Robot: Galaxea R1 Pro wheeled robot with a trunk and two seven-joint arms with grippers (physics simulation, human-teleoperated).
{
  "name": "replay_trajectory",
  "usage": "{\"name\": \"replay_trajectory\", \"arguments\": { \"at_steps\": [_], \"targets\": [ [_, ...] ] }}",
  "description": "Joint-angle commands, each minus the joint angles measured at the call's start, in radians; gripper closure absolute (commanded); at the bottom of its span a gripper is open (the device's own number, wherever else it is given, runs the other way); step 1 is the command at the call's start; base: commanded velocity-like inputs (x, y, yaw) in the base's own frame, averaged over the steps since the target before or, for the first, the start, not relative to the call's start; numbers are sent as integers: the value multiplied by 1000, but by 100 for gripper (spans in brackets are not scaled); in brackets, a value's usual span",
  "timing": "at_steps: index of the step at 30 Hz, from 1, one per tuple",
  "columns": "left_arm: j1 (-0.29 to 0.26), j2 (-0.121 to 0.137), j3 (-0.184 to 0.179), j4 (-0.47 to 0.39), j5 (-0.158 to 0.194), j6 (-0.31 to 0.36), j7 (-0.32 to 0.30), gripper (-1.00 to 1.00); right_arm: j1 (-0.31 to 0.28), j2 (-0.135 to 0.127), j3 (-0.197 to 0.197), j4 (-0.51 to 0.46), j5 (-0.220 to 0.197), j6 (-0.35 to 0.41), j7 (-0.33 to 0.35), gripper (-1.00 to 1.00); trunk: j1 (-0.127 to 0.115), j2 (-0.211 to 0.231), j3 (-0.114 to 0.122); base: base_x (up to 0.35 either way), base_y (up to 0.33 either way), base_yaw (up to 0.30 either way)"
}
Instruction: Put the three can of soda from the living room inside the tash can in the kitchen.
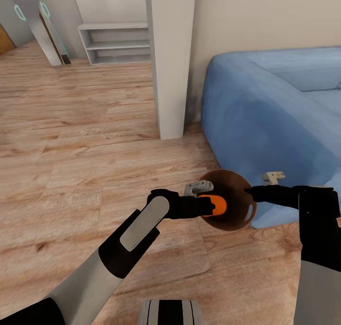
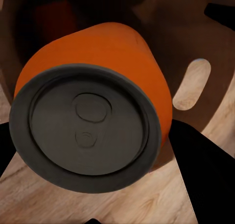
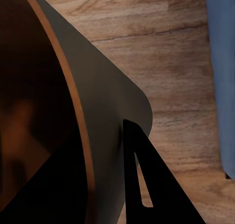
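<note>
**Orange can at the mouth of the bin**

Your left pincer (image 1: 208,206) is closed around an orange soda can (image 1: 217,205), held on its side with its far end inside the trash can (image 1: 234,192). The left wrist view shows the can's grey top (image 2: 88,126) facing the camera, brown bin wall beyond. Your right pincer (image 1: 247,191) clamps the bin's rim (image 3: 81,131), holding it tilted above the wood floor (image 1: 85,164). Just behind stands the blue sofa (image 1: 270,107), then a white pillar (image 1: 170,59) and a low shelf unit (image 1: 116,43).
</note>
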Motion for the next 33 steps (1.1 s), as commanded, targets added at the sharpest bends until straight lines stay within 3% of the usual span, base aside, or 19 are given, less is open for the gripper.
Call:
{"name": "replay_trajectory", "arguments": {
  "at_steps": [1, 3, 4, 17, 19, 23, 25, 26, 27, 28, 29, 30, 31, 32, 33],
  "targets": [
    [0, 0, 1, 5, -30, 16, 63, 100, 0, 0, 1, 0, -31, 22, 5, 100, 0, 0, 0, 0, 0, 0],
    [0, 0, -1, 8, -32, 15, 63, 100, 0, 0, 2, 0, -32, 22, 5, 100, 0, 0, 0, 0, 0, 0],
    [0, 0, -2, 9, -32, 15, 63, -100, 0, 0, 1, 0, -32, 22, 5, 100, 0, 0, 0, 0, 0, 0],
    [0, 0, -6, -30, -21, 42, 42, -100, 0, -2, 1, 0, -32, 22, 6, 100, 0, 0, 0, 0, 0, 0],
    [1, 0, -5, -61, 7, 109, 39, -100, 0, -2, 1, -1, -32, 22, 9, 100, 0, 0, 0, 0, 0, 0],
    [2, 0, 7, -84, 89, 180, 8, -100, 0, -2, 1, 0, -32, 22, 19, 100, 0, 0, 0, 0, 0, 0],
    [2, 3, 11, -89, 124, 221, -61, -100, 0, -2, 1, 0, -32, 22, 21, 100, 0, 0, 0, 0, 0, 0],
    [2, 19, 14, -91, 134, 237, -119, -100, 0, -2, 0, 0, -32, 22, 21, 100, 0, 0, 0, 0, 0, 0],
    [2, 47, 19, -93, 141, 248, -193, -100, 0, -2, 0, 0, -32, 22, 21, 100, 0, 0, 0, 0, 0, 0],
    [2, 95, 26, -94, 145, 255, -285, -100, 0, -2, 0, 0, -32, 22, 21, 100, 0, 0, 0, 0, 0, 0],
    [2, 158, 32, -96, 148, 257, -390, -100, 0, -2, 0, 0, -32, 22, 22, 100, 0, 0, 0, 0, 0, 0],
    [2, 279, 37, -97, 150, 256, -575, -100, 0, -2, 0, 0, -32, 22, 22, 100, 0, 0, 0, 0, 0, 0],
    [2, 368, 37, -97, 149, 248, -718, -100, 0, -2, 0, 0, -32, 22, 22, 100, 0, 0, 0, 0, 0, 0],
    [3, 496, 35, -98, 143, 216, -942, -100, 0, -1, 0, 0, -32, 22, 22, 100, 0, 0, 0, 0, 0, 0],
    [3, 640, 29, -98, 124, 131, -1210, -100, 0, -1, -1, 0, -32, 22, 25, 100, 0, 0, 0, 0, 0, 0]
  ]
}}
